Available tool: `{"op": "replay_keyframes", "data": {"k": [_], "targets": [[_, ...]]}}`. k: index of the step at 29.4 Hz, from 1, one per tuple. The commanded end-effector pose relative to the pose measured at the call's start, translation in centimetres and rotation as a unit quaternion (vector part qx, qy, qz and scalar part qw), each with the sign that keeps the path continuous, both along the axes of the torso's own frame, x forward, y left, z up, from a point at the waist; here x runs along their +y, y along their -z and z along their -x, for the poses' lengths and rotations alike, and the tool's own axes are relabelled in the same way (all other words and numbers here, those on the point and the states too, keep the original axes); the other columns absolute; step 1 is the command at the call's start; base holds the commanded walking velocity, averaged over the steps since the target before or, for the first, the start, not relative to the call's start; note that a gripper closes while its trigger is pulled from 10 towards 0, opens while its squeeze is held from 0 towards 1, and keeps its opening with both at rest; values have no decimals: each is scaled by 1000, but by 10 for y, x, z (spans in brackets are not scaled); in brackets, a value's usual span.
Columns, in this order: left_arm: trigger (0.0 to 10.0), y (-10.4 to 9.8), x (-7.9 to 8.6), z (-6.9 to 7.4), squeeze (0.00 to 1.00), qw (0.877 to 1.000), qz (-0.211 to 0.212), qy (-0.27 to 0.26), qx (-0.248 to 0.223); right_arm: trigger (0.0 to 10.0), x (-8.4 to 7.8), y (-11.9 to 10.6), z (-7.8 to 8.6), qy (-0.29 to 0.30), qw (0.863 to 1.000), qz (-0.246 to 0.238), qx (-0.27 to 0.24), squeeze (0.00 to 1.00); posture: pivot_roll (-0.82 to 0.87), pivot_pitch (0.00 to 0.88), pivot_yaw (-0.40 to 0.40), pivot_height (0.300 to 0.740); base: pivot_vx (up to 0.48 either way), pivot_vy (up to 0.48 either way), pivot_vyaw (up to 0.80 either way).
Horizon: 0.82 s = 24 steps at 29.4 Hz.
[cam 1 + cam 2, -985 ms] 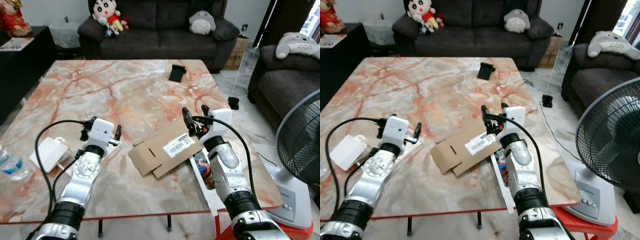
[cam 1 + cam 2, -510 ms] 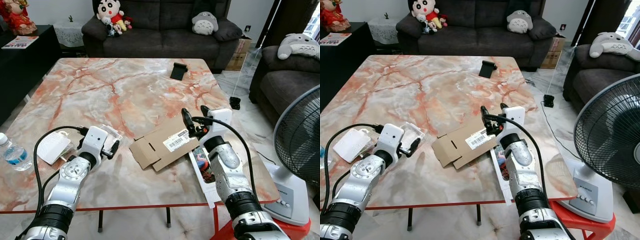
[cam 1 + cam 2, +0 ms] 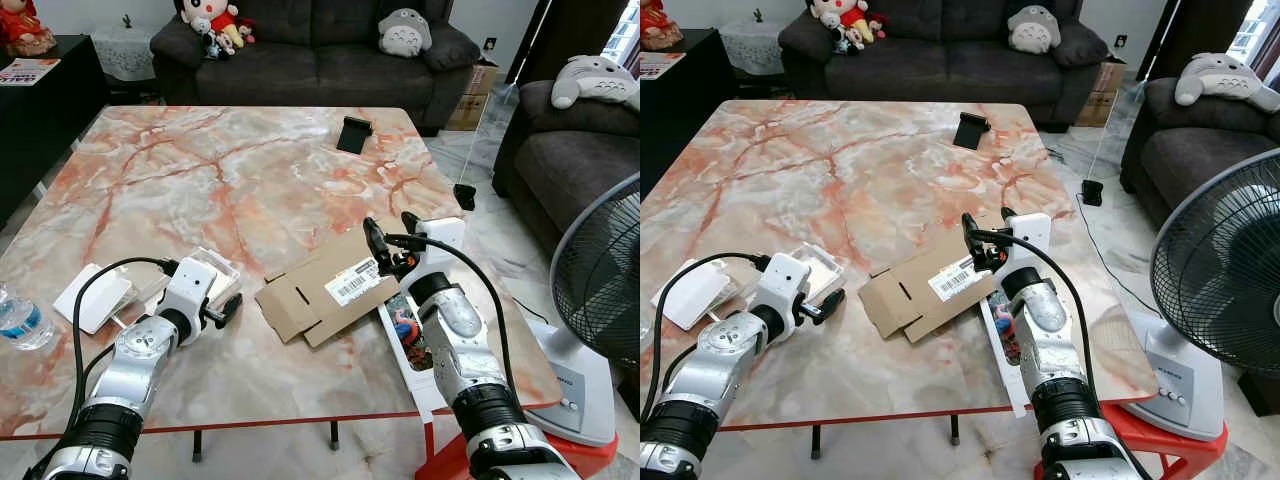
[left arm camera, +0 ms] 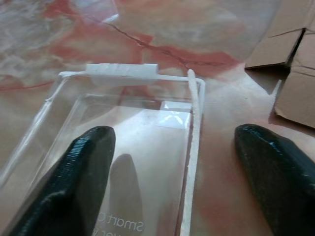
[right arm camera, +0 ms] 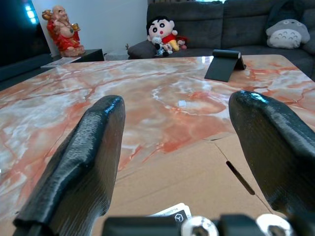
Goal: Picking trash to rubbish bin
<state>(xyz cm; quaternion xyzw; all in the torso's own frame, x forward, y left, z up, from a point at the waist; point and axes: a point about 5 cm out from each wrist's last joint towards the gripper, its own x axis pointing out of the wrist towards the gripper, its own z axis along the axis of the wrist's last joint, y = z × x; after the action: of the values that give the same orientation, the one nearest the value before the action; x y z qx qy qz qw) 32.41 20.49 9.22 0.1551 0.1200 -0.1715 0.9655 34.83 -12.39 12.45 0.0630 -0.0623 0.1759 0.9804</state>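
A flattened brown cardboard box [image 3: 325, 290] with a white barcode label lies on the marble table [image 3: 230, 170]. My right gripper [image 3: 392, 232] hovers open just over its right end; in the right wrist view the fingers [image 5: 83, 162] spread wide above the cardboard [image 5: 197, 182]. A clear plastic tray [image 3: 215, 270] lies left of the cardboard. My left gripper [image 3: 226, 306] is open and low at the tray's near edge. In the left wrist view one finger [image 4: 78, 172] is over the tray [image 4: 133, 147] and the other is over bare table beside it.
A long white box [image 3: 405, 340] with colourful contents lies under my right forearm at the table's right edge. A white packet [image 3: 95, 297] and a water bottle [image 3: 18, 322] sit at the left. A black stand [image 3: 354, 133] is at the far side. A fan [image 3: 600, 290] stands to the right.
My left gripper has come down to the clear tray's edge. The right gripper has stayed over the cardboard. The camera has shifted slightly.
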Motion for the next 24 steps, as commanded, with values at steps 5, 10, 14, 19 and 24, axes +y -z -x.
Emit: {"op": "replay_keyframes", "data": {"k": [5,10,14,19,24], "targets": [[0,8,5,5,0,999,2,1,34,10000,1,-6,0,-8,1000,5,-11,0,4,37,-67,740,0,0,0],[0,7,4,4,0,999,2,-2,38,10000,2,-8,-1,-10,1000,3,-14,0,2,26,-66,740,0,0,0],[0,5,3,4,0,999,6,-1,37,10000,2,-8,-2,-11,1000,4,-15,0,2,26,-66,740,0,0,0],[0,4,3,4,0,999,6,0,38,10000,2,-8,-2,-11,1000,4,-15,0,2,26,-66,740,0,0,0],[0,4,3,4,0,999,6,-1,39,10000,2,-8,-2,-12,1000,4,-15,0,2,26,-66,740,0,0,0]]}}
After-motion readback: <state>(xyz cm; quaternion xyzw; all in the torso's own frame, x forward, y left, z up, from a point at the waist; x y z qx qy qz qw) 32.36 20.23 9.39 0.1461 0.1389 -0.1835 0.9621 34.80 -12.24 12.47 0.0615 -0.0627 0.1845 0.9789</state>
